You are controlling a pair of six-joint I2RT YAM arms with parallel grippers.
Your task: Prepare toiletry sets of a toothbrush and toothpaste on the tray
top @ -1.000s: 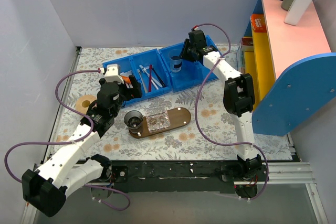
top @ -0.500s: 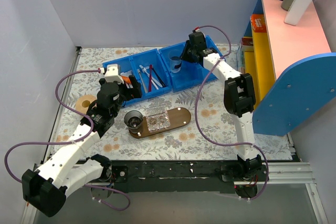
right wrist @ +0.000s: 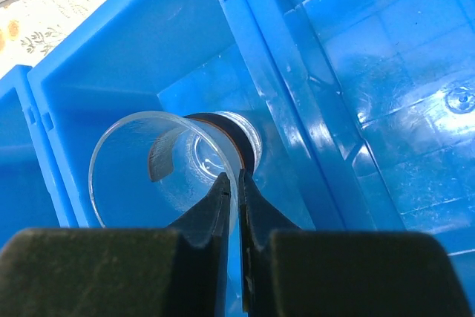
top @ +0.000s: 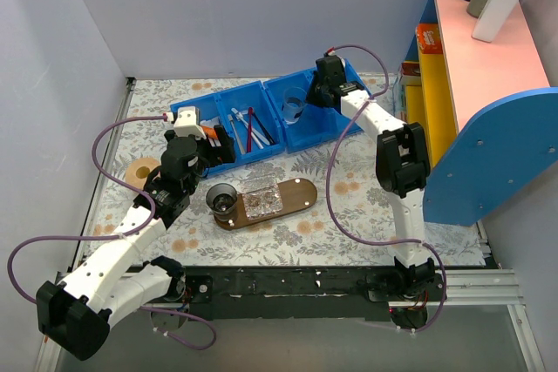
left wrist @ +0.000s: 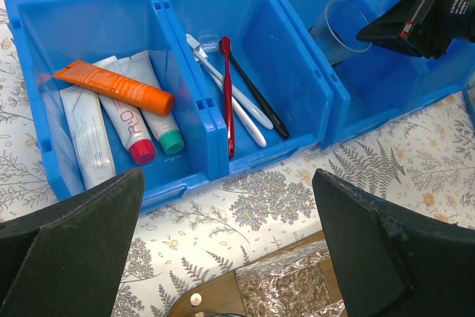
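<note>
The white toothbrush (left wrist: 236, 102) with pale-blue parts lies in the middle blue bin (left wrist: 293, 57), beside a red one and a dark one. The white toothpaste (left wrist: 122, 120) with red lettering lies in the left bin (left wrist: 44, 50), between another white tube and a green-capped one, under an orange tube. The dark wooden tray (top: 301, 191) lies on the table and also shows in the left wrist view (left wrist: 211, 295). My left gripper (left wrist: 226, 206) is open and empty above the cloth between bins and tray. My right gripper (right wrist: 236, 177) is shut on the rim of a clear cup (right wrist: 141, 154) in the right bin (top: 309, 132).
On the tray stand a dark-banded cup (top: 224, 199) and a crinkled foil piece (top: 260, 201). A round wooden coaster (top: 139, 170) lies at the left. A pink and blue shelf (top: 488, 84) with bottles stands to the right.
My right gripper has shifted a little to the right with the clear cup, which now tilts more on its side. The left arm has not moved.
</note>
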